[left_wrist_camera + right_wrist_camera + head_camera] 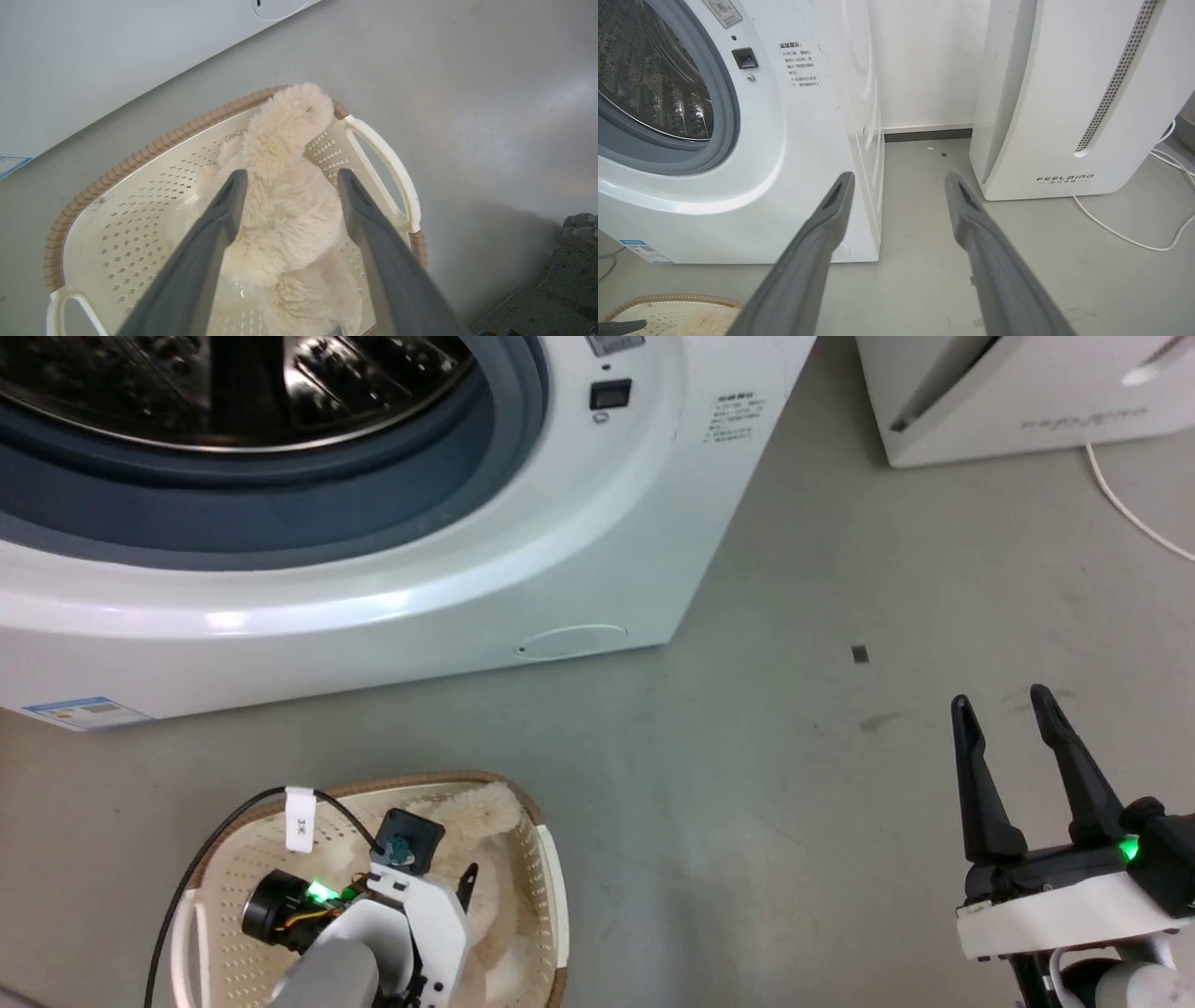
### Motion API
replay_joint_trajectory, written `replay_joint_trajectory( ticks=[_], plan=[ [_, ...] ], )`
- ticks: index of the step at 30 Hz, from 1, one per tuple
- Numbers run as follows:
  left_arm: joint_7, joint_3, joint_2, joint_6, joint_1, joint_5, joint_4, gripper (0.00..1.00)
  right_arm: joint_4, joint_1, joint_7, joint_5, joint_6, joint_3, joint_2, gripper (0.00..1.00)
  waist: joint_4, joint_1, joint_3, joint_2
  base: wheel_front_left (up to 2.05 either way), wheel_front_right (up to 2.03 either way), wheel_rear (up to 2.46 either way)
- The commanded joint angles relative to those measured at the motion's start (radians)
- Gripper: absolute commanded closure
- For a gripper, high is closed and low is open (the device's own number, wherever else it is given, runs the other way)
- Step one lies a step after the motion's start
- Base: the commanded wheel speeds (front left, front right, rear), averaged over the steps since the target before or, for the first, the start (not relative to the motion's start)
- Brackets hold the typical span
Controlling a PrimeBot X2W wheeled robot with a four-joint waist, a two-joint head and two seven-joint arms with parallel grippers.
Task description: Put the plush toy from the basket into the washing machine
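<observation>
Plush toy (285, 210), fluffy and cream-beige with long shaggy fur, is lying in the cream plastic basket (140, 154) with little holes and a brown woven-look rim, not yet picked up.

The left gripper (289, 179) is pointing down into the basket with its two dark fingers wide apart, and the toy's soft middle is sitting right between them; the jaws are open and are not squeezing it yet. The big white washing machine (560, 551) is standing just past those fingertips, and its round hole is showing the shiny steel drum (233, 383). The right gripper (1004, 705) is hanging over the grey floor (794, 803), jaws open and holding nothing. I think the job is only beginning: the grab, the lift and the drop into the drum are all waiting to be done.
</observation>
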Motion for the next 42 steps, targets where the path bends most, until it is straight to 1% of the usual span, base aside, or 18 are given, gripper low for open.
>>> replay_joint_trajectory(
  ticks=[1,12,21,28,29,30,34,37,42],
  plan=[
    [0.009,-0.018,0.009,-0.004,-0.029,-0.010,0.031,0.00,-0.006,-0.016,-0.011,0.013,-0.001,-0.003,0.000,0.00,-0.017,-0.0001,0.026,0.0000,0.00,0.00,0.00],
    [0.044,-0.116,0.060,-0.016,-0.154,-0.035,0.164,0.00,-0.061,-0.042,-0.034,0.057,-0.001,-0.010,0.000,0.00,-0.058,-0.0001,0.126,0.0000,0.00,0.00,0.00],
    [0.052,-0.187,0.084,-0.022,-0.246,-0.046,0.269,0.00,-0.084,-0.057,-0.052,0.090,-0.001,0.002,0.000,0.00,-0.087,-0.0001,0.203,0.0000,0.00,0.00,0.00],
    [0.100,-0.246,0.102,-0.031,-0.303,-0.062,0.354,0.00,-0.112,-0.077,-0.067,0.115,-0.001,0.011,0.000,0.00,-0.108,-0.0001,0.261,0.0000,0.00,0.00,0.00],
    [0.112,-0.254,0.103,-0.033,-0.308,-0.067,0.365,0.54,-0.114,-0.079,-0.069,0.118,-0.001,0.011,0.000,0.00,-0.110,-0.0001,0.267,0.0000,0.00,0.00,0.00],
    [0.121,-0.261,0.105,-0.034,-0.312,-0.074,0.377,1.00,-0.115,-0.082,-0.071,0.121,-0.001,0.011,0.000,0.00,-0.111,-0.0001,0.273,0.0000,0.00,0.00,0.00],
    [0.128,-0.271,0.106,-0.038,-0.322,-0.106,0.409,1.00,-0.114,-0.087,-0.077,0.126,-0.001,0.012,0.000,0.00,-0.115,-0.0001,0.282,0.0000,0.00,0.00,0.00],
    [0.114,-0.293,0.106,-0.042,-0.329,-0.124,0.437,1.00,-0.112,-0.091,-0.084,0.134,-0.001,0.008,0.000,0.00,-0.114,-0.0001,0.279,0.0000,0.00,0.00,0.00],
    [0.072,-0.310,0.089,-0.047,-0.322,-0.184,0.480,1.00,-0.106,-0.095,-0.094,0.132,-0.001,0.001,0.000,0.00,-0.098,-0.0001,0.233,0.0000,0.00,0.00,0.00]
  ],
)
